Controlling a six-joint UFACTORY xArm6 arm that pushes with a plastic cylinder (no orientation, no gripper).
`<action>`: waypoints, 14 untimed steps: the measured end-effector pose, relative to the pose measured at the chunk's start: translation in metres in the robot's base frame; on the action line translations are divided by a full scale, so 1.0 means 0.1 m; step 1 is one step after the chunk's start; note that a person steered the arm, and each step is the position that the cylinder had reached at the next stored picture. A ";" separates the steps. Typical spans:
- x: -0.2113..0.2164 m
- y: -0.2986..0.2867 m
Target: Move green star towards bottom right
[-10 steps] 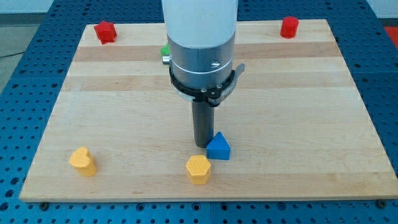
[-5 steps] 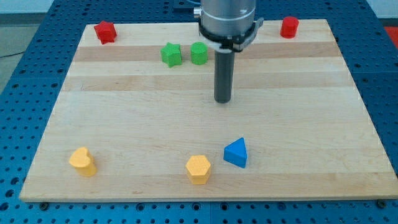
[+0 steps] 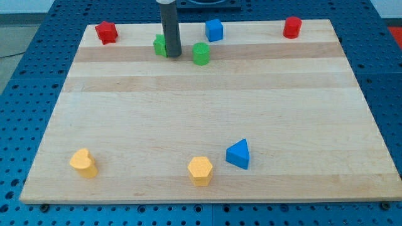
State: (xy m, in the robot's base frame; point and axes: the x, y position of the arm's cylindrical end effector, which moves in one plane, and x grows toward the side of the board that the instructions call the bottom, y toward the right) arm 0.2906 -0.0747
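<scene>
The green star (image 3: 160,45) lies near the view's top, left of centre, and is half hidden behind my rod. My tip (image 3: 173,55) stands right against the star's right side, between it and a green round block (image 3: 201,54) a little to the right.
A red block (image 3: 106,32) sits at the top left corner and a red cylinder (image 3: 292,27) at the top right. A blue block (image 3: 214,29) lies at the top centre. Near the bottom lie a blue triangle (image 3: 239,154), a yellow hexagon (image 3: 200,171) and a yellow block (image 3: 83,162).
The rod has moved from the blue triangle near the bottom up to the top left, beside the green star. The triangle was pushed a little to the right. The star sits slightly further left.
</scene>
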 end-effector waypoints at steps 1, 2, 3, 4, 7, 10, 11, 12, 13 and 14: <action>0.09 0.35; 0.32 0.80; 0.24 1.11; 0.06 1.10; 0.06 1.13; 0.22 1.65; 0.70 1.71; 0.76 1.67; 0.23 1.43; -0.15 0.71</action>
State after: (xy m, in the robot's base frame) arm 0.2756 -0.0035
